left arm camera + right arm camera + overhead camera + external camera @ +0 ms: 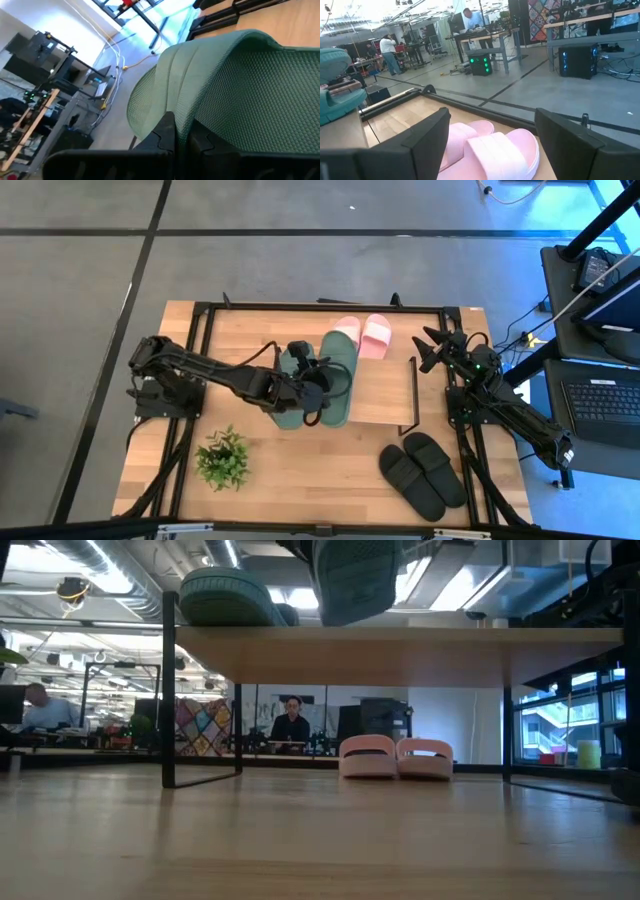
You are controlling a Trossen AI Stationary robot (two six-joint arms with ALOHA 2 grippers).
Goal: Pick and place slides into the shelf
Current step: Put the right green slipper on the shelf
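The shelf [385, 385] stands mid-table, and its wooden top board [400, 655] spans the low view. One green slide [290, 395] lies on the board's left part [230, 595]. My left gripper [318, 385] is over the shelf, shut on the second green slide [340, 370], which is tilted above the board [355, 580]. The pink slides [362, 335] rest on the table at the shelf's far side [395, 757]. The black slides [423, 472] lie on the table near the right front. My right gripper [432, 350] waits open at the table's right, facing the pink slides [495, 150]. My left gripper [182, 137] pinches one side edge of the green slide [180, 117] between its two fingers [165, 135]. The slide is tilted, with its ribbed face [260, 90] turned sideways over the shelf top. I cannot tell whether its low end touches the board.
A small potted plant [222, 457] stands on the table near the left front. Black frame rails [412, 395] edge the shelf's right end. Bare board lies between the green slides and that end. People sit at desks in the room beyond the table.
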